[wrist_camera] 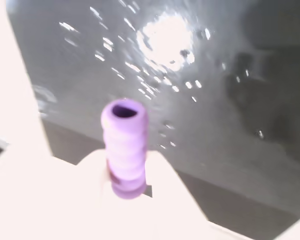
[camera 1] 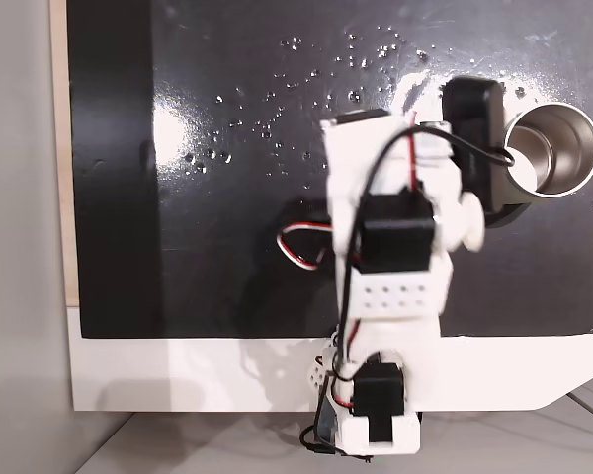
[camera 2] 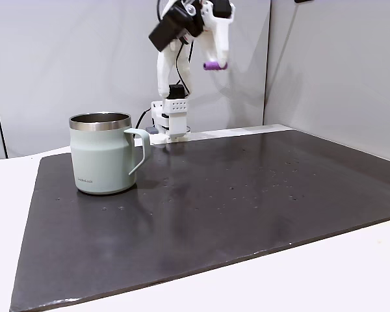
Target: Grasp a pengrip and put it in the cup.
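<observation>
**Pengrip held high, well away from the cup**

The white two-finger claw (camera 2: 213, 64) is closed on the small light-purple ribbed rubber pengrip (camera 2: 212, 65), which it holds raised high above the surface. In the wrist view the pengrip (wrist_camera: 124, 147) stands between the white fingers (wrist_camera: 170, 190), pinched near its lower end, with its open hollow end turned toward the camera and most of its ribbed length sticking out free.

Below it lies the dark glossy mat (camera 2: 247, 201) on the white surface (camera 2: 351, 273), dotted with small shiny droplets (camera 1: 277, 99). The pale greenish-white mug-shaped cup (camera 2: 103, 155), with its shiny steel inside and side handle, stands upright on the mat, well apart from the claw and off to the left in the side-on fixed view.

The likely risk is the hold itself: soft rubber gripped near one end may pivot or slide out during the carry. A release off the cup's centre could also bounce the pengrip off the rim onto the mat.

The side-on fixed view gives the height of the claw and the gap across to the cup. The top-down fixed view shows the cup's steel mouth (camera 1: 551, 150) open and unobstructed at the right edge, but the white arm (camera 1: 395, 227) covers the pengrip there. The wrist view alone shows how the fingers sit on the pengrip, though it is blurred.
</observation>
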Controlling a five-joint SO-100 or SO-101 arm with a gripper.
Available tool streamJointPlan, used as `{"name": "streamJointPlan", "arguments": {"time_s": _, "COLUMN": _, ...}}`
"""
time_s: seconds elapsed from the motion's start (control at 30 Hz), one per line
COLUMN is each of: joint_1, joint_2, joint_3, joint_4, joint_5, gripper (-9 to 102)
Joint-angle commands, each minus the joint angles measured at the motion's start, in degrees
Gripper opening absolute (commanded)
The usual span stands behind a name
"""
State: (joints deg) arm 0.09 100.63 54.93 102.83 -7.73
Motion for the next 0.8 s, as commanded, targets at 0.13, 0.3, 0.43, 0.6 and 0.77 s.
{"name": "streamJointPlan", "arguments": {"time_s": 0.13, "joint_1": 18.1, "joint_2": 7.3, "joint_3": -0.9, "joint_4": 0.1, "joint_5": -10.5, "gripper": 0}}
{"name": "streamJointPlan", "arguments": {"time_s": 0.3, "joint_1": 27.1, "joint_2": 7.5, "joint_3": -0.6, "joint_4": -1.8, "joint_5": -17.4, "gripper": 0}}
{"name": "streamJointPlan", "arguments": {"time_s": 0.43, "joint_1": 30.6, "joint_2": 5.0, "joint_3": -1.2, "joint_4": -5.4, "joint_5": -20.0, "gripper": 0}}
{"name": "streamJointPlan", "arguments": {"time_s": 0.6, "joint_1": 34.4, "joint_2": -1.5, "joint_3": -4.9, "joint_4": -8.3, "joint_5": -21.5, "gripper": 0}}
{"name": "streamJointPlan", "arguments": {"time_s": 0.77, "joint_1": 35.9, "joint_2": -5.2, "joint_3": -4.4, "joint_4": -10.6, "joint_5": -23.4, "gripper": 0}}
